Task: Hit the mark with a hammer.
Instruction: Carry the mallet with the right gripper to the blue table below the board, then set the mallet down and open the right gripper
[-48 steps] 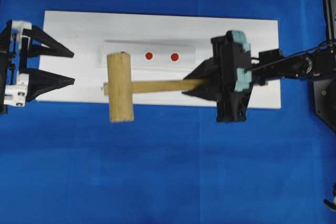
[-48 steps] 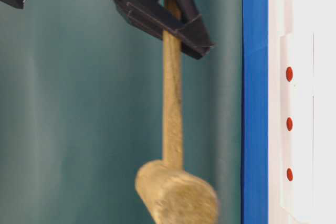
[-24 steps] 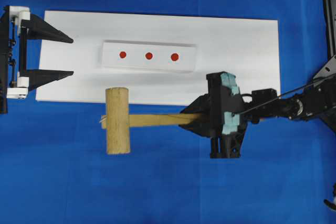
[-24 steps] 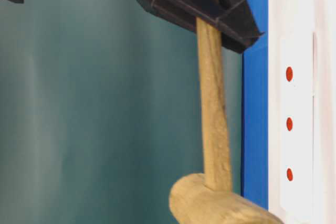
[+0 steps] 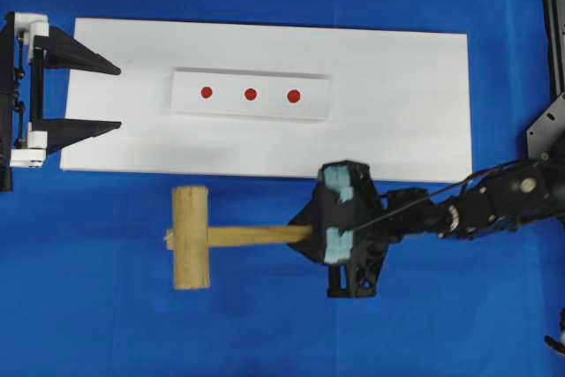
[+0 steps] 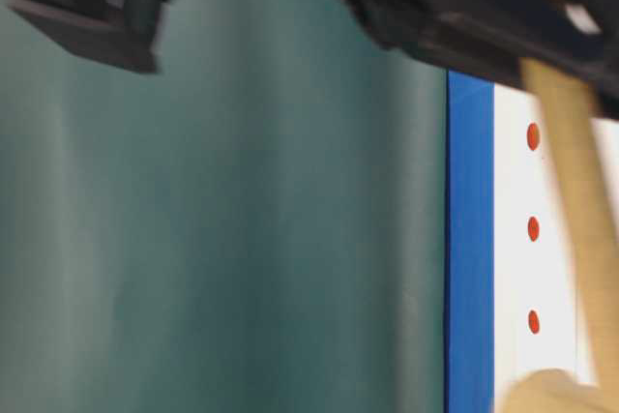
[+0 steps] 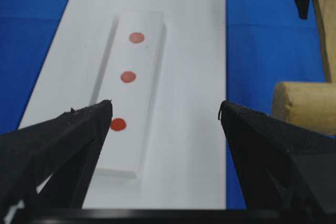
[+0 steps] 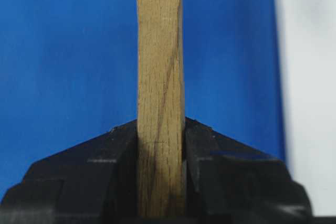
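The mark (image 5: pixel 294 95) is the left-hand one of three red dots on a white block (image 5: pixel 229 105), and is the near dot in the left wrist view. The wooden hammer (image 5: pixel 191 237) lies level over the blue cloth in front of the board, clear of the block, its head pointing left. My right gripper (image 5: pixel 298 236) is shut on its flat handle (image 8: pixel 160 51). At the board's left end my left gripper (image 5: pixel 119 97) stands open and empty, facing the block; the nearest dot shows beside its left finger (image 7: pixel 79 135).
The block rests on a long white board (image 5: pixel 397 59) on a blue cloth (image 5: pixel 106 306). The right arm (image 5: pixel 494 209) reaches in from the right edge. In the table-level view the hammer handle (image 6: pixel 580 191) crosses in front of the board, blurred.
My right gripper has carried the hammer from over the left dot toward the front and left, off the board and over the blue cloth. The left gripper has barely moved.
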You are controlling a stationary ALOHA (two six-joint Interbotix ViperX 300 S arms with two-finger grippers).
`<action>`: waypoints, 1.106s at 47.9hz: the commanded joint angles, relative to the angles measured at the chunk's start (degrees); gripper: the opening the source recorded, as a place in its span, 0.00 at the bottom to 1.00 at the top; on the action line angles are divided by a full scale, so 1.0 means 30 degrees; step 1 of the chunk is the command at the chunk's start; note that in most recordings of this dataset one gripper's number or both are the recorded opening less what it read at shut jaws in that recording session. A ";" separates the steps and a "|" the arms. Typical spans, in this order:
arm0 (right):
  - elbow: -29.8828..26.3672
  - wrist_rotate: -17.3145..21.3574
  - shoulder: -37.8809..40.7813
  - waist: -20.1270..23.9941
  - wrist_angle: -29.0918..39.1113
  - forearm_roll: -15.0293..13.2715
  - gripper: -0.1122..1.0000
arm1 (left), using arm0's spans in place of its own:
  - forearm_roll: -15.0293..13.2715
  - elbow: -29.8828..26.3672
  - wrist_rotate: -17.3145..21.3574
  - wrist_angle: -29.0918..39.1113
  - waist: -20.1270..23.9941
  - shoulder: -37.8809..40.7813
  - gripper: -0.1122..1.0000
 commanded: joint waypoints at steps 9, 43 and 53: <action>-0.1494 -0.0029 0.1523 0.0586 -0.0088 0.0205 0.16 | -0.0059 -0.0117 0.0000 -0.0176 0.0059 0.0029 0.83; -0.1963 -0.0088 0.3428 0.0586 0.0439 0.0820 0.16 | -0.0117 0.0029 -0.0615 -0.0176 0.0029 0.0029 0.83; -0.1904 -0.0088 0.3984 0.0586 0.0557 0.0791 0.16 | -0.0117 0.0059 -0.0615 -0.0176 0.0059 0.0029 0.83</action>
